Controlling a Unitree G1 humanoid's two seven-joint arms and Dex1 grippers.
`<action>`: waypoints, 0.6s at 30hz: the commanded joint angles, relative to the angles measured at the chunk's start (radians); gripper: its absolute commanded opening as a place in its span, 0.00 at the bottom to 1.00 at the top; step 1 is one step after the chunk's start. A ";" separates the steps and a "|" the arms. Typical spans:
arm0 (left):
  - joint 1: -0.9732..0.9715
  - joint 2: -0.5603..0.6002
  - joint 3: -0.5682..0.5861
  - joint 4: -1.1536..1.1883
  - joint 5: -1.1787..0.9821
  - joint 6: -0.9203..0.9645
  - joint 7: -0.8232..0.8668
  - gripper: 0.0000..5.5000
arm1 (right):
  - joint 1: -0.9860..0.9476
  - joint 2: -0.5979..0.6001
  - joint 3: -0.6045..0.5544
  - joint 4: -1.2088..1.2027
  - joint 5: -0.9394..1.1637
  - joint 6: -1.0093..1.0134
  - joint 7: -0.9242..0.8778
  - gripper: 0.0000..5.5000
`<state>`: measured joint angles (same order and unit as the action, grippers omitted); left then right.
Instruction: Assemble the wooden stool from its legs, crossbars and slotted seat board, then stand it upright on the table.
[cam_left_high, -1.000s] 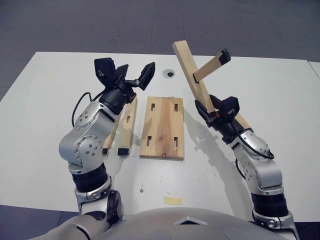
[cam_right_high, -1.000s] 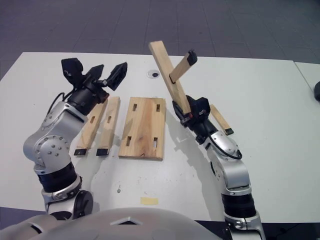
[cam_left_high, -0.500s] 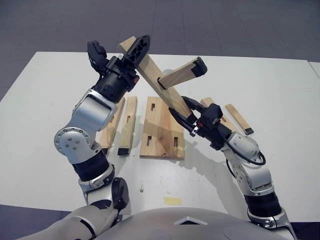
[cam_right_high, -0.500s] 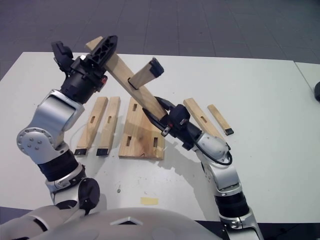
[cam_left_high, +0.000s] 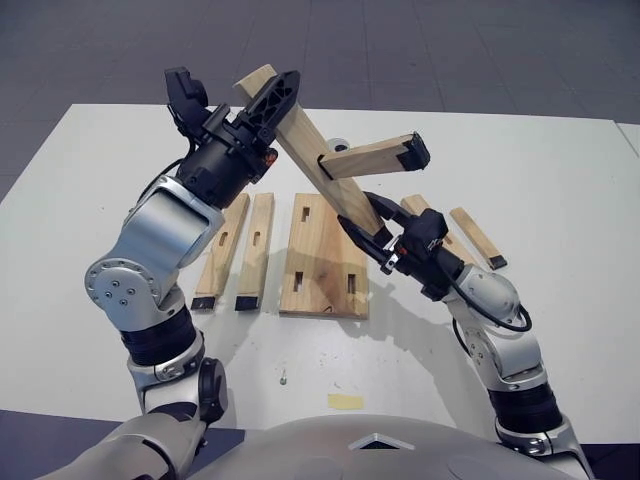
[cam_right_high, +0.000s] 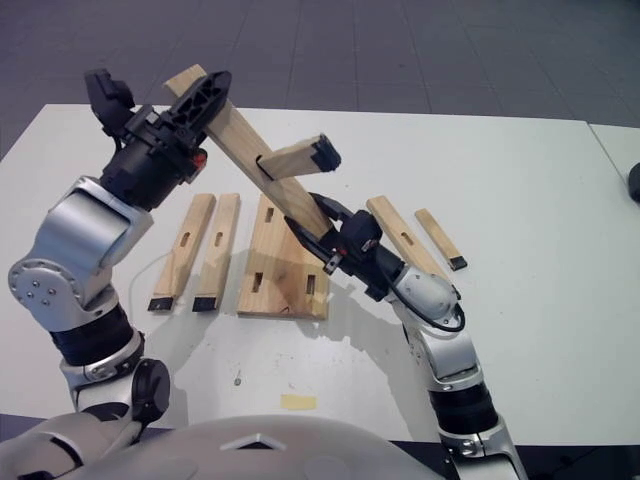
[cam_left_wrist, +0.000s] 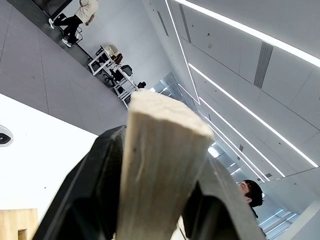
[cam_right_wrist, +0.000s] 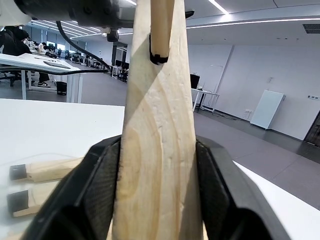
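A wooden leg (cam_left_high: 300, 140) with a crossbar (cam_left_high: 372, 157) plugged into its slot slants in the air over the slotted seat board (cam_left_high: 320, 272). My left gripper (cam_left_high: 266, 104) is shut on the leg's upper end (cam_left_wrist: 160, 160). My right gripper (cam_left_high: 378, 238) is shut on its lower end (cam_right_wrist: 157, 150), well above the board. The crossbar sticks out toward the right, its black-capped tip free. Two more legs (cam_left_high: 222, 250) (cam_left_high: 256, 250) lie side by side left of the board. Another leg (cam_right_high: 400, 235) and a short crossbar (cam_right_high: 440, 238) lie on its right.
The white table (cam_left_high: 560, 180) has a round cable hole (cam_right_high: 306, 148) behind the board. A small screw (cam_left_high: 284, 378) and a yellow strip of tape (cam_left_high: 346, 401) lie near the front edge. Bare table stretches on the far left and far right.
My right gripper swung the leg with its crossbar leftward and a little higher, toward the board. My left gripper, open a second ago, rose and shut on the leg's upper end; the crossbar now lies flatter.
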<state>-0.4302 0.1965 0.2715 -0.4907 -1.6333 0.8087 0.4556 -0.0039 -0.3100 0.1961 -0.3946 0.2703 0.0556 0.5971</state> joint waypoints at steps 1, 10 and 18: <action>-0.015 0.146 -0.035 -0.050 0.042 0.038 -0.095 0.22 | -0.008 0.003 -0.031 -0.005 0.030 0.065 -0.028 0.38; -0.009 0.280 0.104 -0.035 0.210 -0.107 -0.200 0.19 | 0.042 -0.080 -0.118 0.133 -0.117 0.232 -0.167 0.66; 0.293 0.377 0.239 -0.193 0.028 -0.102 -0.327 0.19 | 0.135 -0.271 -0.023 0.058 -0.141 0.332 0.047 0.88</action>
<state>-0.2241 0.5407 0.4719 -0.6360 -1.5724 0.7014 0.2007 0.1300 -0.5608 0.1088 -0.3041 0.1208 0.3587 0.5766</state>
